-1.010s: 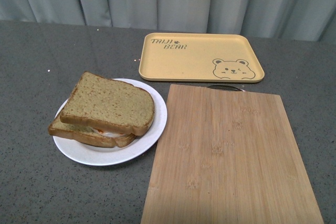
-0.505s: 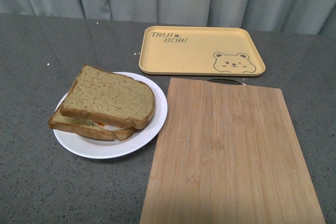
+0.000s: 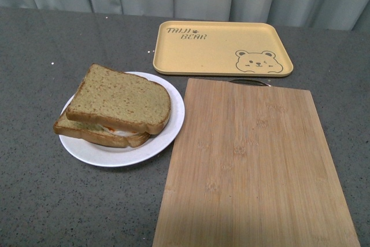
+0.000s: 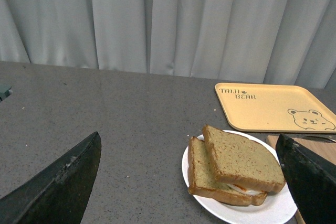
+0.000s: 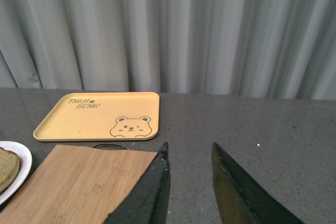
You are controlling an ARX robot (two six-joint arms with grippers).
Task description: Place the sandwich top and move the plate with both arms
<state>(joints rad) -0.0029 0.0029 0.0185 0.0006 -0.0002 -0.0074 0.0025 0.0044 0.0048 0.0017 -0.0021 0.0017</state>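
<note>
The sandwich top (image 3: pixel 118 98) (image 4: pixel 242 157) is a golden-brown bread slice lying skewed on a lower slice with egg showing between them. Both rest on the round white plate (image 3: pixel 167 137) (image 4: pixel 273 211) at the left of the grey table. My left gripper (image 4: pixel 189 145) is open, its wide-spread black fingers (image 4: pixel 58 187) framing the sandwich from a distance, touching nothing. My right gripper (image 5: pixel 190 148) is open above bare tabletop beside the wooden board, holding nothing. A sliver of the plate (image 5: pixel 21 174) shows in the right wrist view. Neither arm appears in the front view.
A bamboo cutting board (image 3: pixel 254 166) (image 5: pixel 79 182) lies right of the plate, nearly touching it. A yellow bear tray (image 3: pixel 222 55) (image 4: pixel 273 106) (image 5: pixel 100 115) sits behind the board. Grey curtains hang along the table's far edge.
The front view has shifted slightly: plate, board and tray all sit a little higher in the picture than a second ago. The sandwich keeps its place on the plate.
</note>
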